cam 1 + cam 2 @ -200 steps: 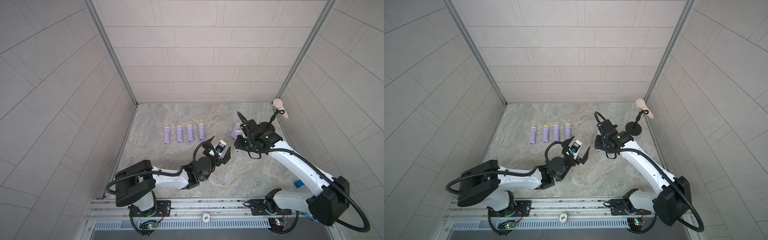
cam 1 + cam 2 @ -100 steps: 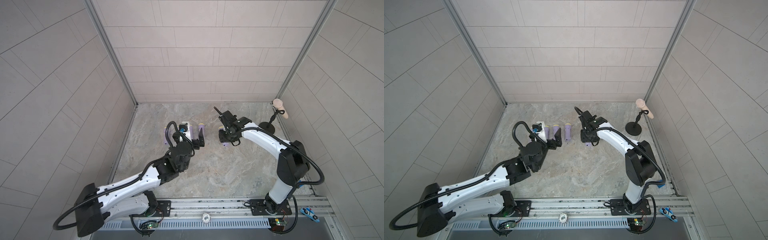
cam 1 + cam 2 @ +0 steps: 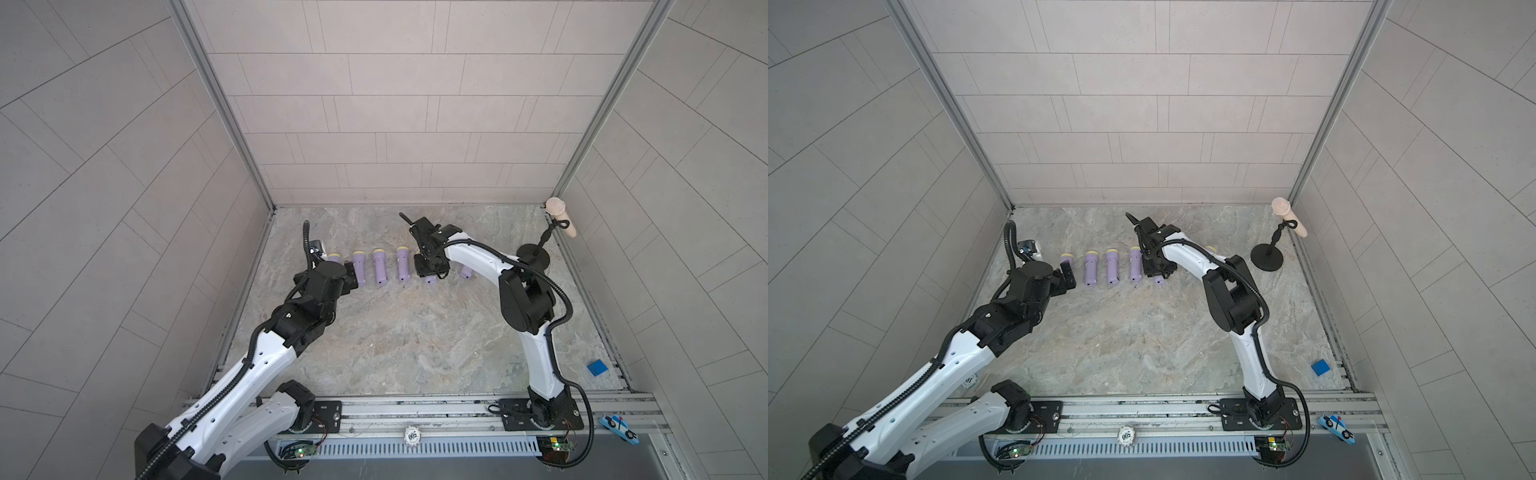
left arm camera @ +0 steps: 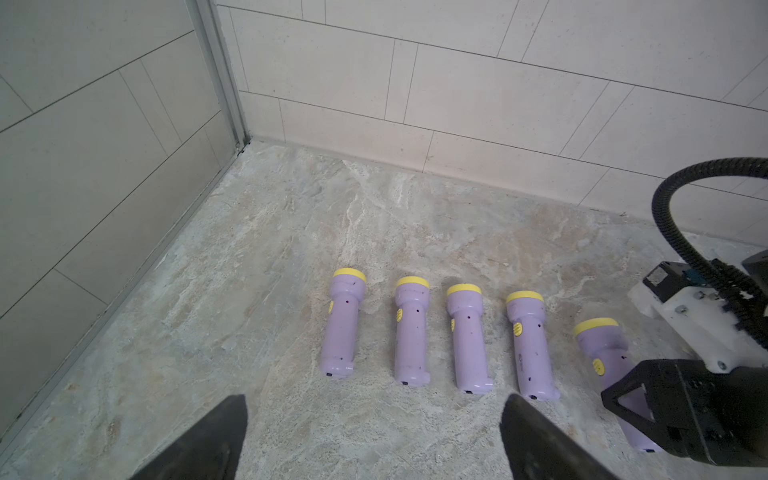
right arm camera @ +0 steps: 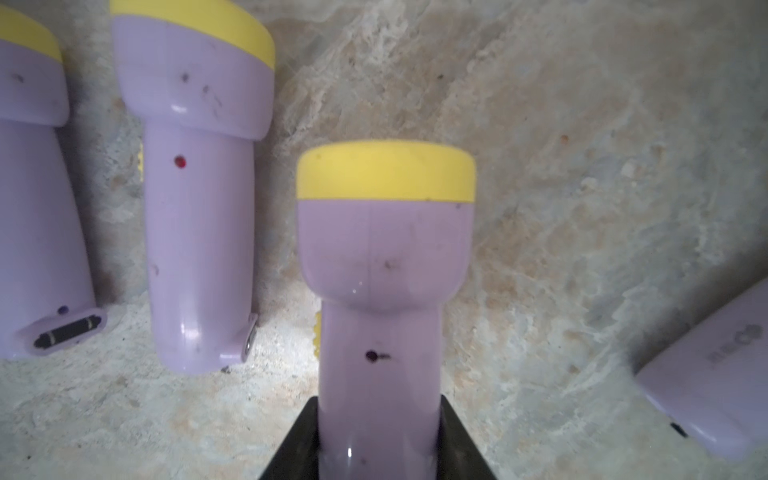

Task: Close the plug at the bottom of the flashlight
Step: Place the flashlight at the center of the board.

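- Setting: a cell of tiled walls over a marbled stone floor [image 3: 399, 340]. A row of four flashlights [image 3: 380, 268] lies across the middle of both top views, with the yellow heads toward the back wall.
- The held flashlight [image 5: 382, 257] fills the centre of the right wrist view, at the right end of that row. Its base, where the plug sits, is cut off by the lower edge of that view, so the plug's state cannot be told.
- The right gripper [image 5: 378, 419] is closed partway on the handle, one finger on each side. Whether the body clears the floor cannot be told.
- The left gripper [image 4: 374, 419] is spread to its widest and empty, at the lower edge of the left wrist view, just short of the row's base ends.
- Risk: the grip sits low on the handle, so the fingers may block access to the plug.
- Risk: the handle is smooth and round, so a push on the plug could turn or slide it within the jaws.
- Risk: the nearest flashlight of the row [image 5: 199, 232] and a sixth flashlight [image 5: 715, 386] at the lower right flank the held one. A swing either way could knock them.
- Risk: the open left jaws, moving across, could sweep the row out of line.
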Controlling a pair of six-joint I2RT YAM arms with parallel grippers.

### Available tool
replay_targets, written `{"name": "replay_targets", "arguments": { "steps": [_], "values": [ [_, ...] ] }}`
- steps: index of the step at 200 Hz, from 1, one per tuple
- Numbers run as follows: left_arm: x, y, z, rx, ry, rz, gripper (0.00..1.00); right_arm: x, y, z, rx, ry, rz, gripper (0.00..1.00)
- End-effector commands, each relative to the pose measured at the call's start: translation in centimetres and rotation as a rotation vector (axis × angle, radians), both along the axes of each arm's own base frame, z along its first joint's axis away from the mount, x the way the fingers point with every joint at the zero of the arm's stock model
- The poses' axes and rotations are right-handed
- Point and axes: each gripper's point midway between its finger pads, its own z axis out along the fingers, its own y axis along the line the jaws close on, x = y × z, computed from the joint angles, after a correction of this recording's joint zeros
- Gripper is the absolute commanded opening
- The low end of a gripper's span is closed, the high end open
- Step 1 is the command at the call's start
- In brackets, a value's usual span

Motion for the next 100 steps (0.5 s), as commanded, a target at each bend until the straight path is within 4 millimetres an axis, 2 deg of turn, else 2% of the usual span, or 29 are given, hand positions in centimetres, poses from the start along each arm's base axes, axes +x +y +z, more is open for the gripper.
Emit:
{"name": "replay_targets", "arguments": {
  "steps": [1,40,77,100],
  "values": [
    [-0.5,1.2,-0.8,-0.065,0.018,0.052,0.99,1.1,-0.4,0.9,-0.029,-0.039,-0.033,0.0],
    [-0.5,2.0,-0.9,-0.088,0.015,0.08,1.0,2.3,-0.7,-0.1,-0.003,-0.07,-0.127,0.0],
    [-0.4,2.1,-0.9,-0.107,0.015,0.082,1.0,2.6,0.5,-1.4,0.057,-0.039,-0.099,0.0],
    [-0.3,2.3,-0.9,-0.112,0.018,0.087,1.0,2.8,0.4,-1.9,0.068,-0.032,-0.105,0.0]
  ]
}}
